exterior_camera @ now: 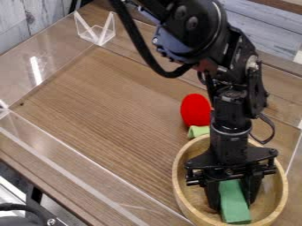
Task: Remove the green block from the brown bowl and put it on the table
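Claw [232,196]: pinching green block [236,205] | block: inside brown bowl [181,181] | writing: none legible

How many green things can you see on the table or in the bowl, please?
2: the green block in the bowl, within the claw, and the green stub beside the red object. Others may be hidden behind the arm.

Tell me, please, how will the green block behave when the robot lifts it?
The green block is probably stiff, since its edges look straight. The gripper holds it near one end, so the free end may dip. Its flat faces suggest it would hardly roll.
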Robot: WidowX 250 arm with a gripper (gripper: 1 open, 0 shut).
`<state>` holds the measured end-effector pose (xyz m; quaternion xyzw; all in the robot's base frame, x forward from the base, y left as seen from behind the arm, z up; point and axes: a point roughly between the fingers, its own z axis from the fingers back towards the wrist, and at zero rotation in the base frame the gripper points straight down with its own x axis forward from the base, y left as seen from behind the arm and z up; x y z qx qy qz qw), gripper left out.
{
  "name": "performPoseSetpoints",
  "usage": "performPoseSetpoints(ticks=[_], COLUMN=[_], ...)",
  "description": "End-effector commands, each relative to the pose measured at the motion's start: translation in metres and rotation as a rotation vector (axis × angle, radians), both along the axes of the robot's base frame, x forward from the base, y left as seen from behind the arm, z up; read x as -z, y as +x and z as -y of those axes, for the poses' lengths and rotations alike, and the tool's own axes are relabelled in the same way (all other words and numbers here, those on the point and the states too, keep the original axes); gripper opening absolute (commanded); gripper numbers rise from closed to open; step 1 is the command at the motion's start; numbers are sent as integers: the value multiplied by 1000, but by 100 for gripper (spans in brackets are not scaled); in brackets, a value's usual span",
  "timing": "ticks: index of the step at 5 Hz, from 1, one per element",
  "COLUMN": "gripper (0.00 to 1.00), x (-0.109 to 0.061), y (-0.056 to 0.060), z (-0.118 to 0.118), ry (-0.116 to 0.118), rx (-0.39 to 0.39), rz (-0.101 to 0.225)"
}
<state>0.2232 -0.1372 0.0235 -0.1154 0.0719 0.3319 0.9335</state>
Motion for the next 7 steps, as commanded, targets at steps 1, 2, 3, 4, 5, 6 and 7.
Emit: performPoseSetpoints(ticks=[1,2,3,4,5,6,7], gripper=[0,0,0,0,0,0,0], x=[-16,-28,-37,-48,-52,-53,-49], y=[6,5,12,20,16,13,9], z=[10,14,7,0,-10,-29,-59], ry=[-11,-9,-9,-9,-7,3,14], rx=[47,78,119,159,105,44,-35], rz=[44,50,58,73,97,120,134])
